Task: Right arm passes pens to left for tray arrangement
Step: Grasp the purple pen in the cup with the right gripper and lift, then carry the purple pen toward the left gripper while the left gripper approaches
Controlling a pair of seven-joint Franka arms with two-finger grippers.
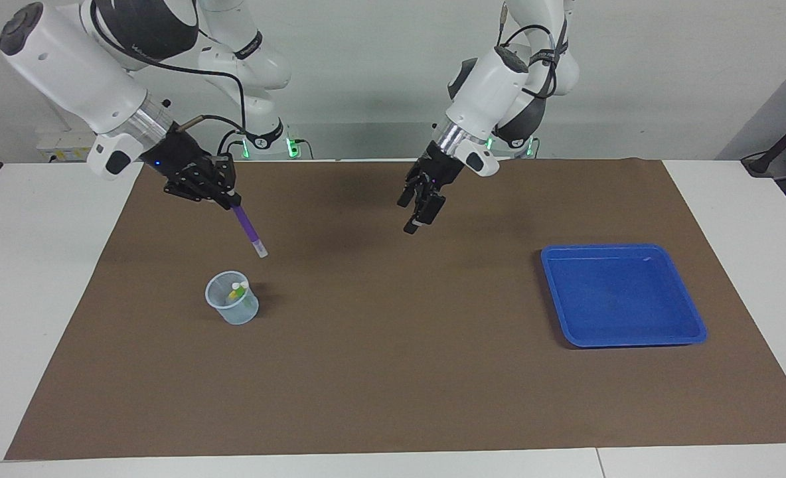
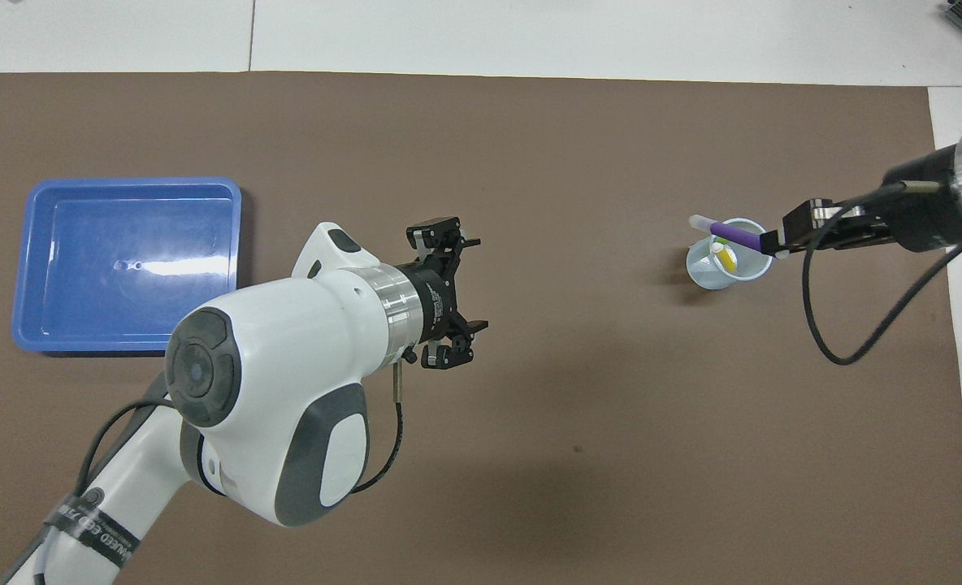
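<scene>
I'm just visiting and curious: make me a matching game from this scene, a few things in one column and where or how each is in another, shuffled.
Things:
1. purple pen
2. yellow pen
3. blue tray
4. left end effector

States:
A. standing in the clear cup
B. open, holding nothing, over the brown mat
C. held in the air by the right end effector
D. lying on the mat with nothing in it

Pairs: 1-C, 2-A, 3-D, 4-B
</scene>
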